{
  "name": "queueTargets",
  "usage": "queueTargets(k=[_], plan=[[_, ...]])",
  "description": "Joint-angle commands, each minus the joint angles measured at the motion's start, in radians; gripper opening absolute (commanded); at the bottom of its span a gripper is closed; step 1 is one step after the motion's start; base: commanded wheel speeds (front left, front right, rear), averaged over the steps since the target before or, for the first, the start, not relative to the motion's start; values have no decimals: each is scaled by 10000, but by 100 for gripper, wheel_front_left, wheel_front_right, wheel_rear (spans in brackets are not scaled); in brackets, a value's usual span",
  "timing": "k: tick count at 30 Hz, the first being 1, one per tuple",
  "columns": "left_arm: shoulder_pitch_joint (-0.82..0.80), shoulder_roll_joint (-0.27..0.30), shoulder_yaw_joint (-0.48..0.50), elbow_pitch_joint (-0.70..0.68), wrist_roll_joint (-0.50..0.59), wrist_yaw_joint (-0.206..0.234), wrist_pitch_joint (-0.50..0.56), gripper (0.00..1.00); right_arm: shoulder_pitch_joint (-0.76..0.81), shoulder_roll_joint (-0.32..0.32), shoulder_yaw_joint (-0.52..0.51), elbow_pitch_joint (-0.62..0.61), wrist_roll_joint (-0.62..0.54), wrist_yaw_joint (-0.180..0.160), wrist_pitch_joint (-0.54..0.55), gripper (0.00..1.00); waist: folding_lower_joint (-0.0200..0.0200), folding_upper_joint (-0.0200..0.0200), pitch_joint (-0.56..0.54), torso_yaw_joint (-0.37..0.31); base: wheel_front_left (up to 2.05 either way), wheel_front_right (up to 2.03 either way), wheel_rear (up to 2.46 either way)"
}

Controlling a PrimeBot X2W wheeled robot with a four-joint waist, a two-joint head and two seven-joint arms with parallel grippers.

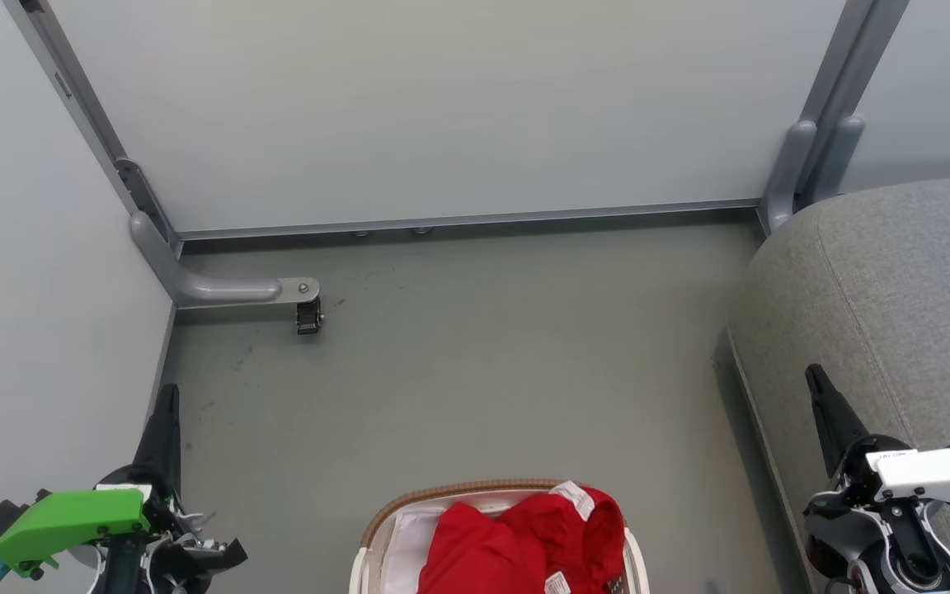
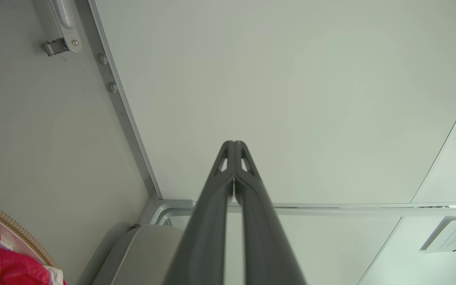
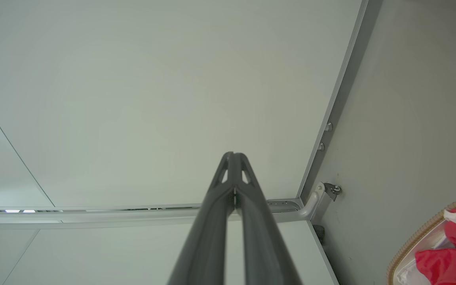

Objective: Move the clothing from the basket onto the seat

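Head view showed the seat [image 1: 879, 289] near the basket [image 1: 458, 490] holding red clothing [image 1: 516, 544]; left pincer [image 2: 234, 143] and right pincer [image 3: 234, 154] were clenched, empty.

- Open grey floor [image 1: 483, 371] fills the middle, bare from the basket [image 1: 458, 492] at 6 o'clock up to the back panel [image 1: 442, 107] at 12 o'clock.
- Red clothing [image 1: 516, 540] lies heaped in the basket, open from above.
- The grey seat [image 1: 879, 289] bulks at 3 o'clock, a floor strip between it and the basket.
- A side panel [image 1: 21, 289] walls off 9 o'clock; its wheeled foot [image 1: 277, 290] juts onto the floor at 10 o'clock.
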Motion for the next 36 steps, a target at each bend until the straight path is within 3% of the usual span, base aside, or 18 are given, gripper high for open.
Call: queueTargets(k=[1, 2, 11, 16, 36], plan=[[-99, -3, 33, -7, 74, -44, 0, 0, 113, -22, -29, -17, -29, 8, 27, 0, 0, 0, 0, 0, 0, 0, 0], [10, -4, -4, 25, 0, 0, -4, 100, 0, 7, 5, 30, -2, 0, -1, 100, 0, 0, 1, 0, 0, 0, 0], [124, -49, -61, 342, 120, 9, -245, 100, 33, -3, 192, 116, -202, 0, -212, 100, 0, 0, 18, 1, 0, 0, 0], [88, 91, -281, 377, 549, 6, -540, 100, -89, -277, 573, 152, -861, 1, -540, 100, 0, 0, 44, 1, 0, 0, 0], [66, 252, -414, 762, 4885, -4, -1385, 100, -345, -451, 1086, 304, -4764, 2, -1379, 100, 0, 0, 96, 1, 0, 0, 0]])
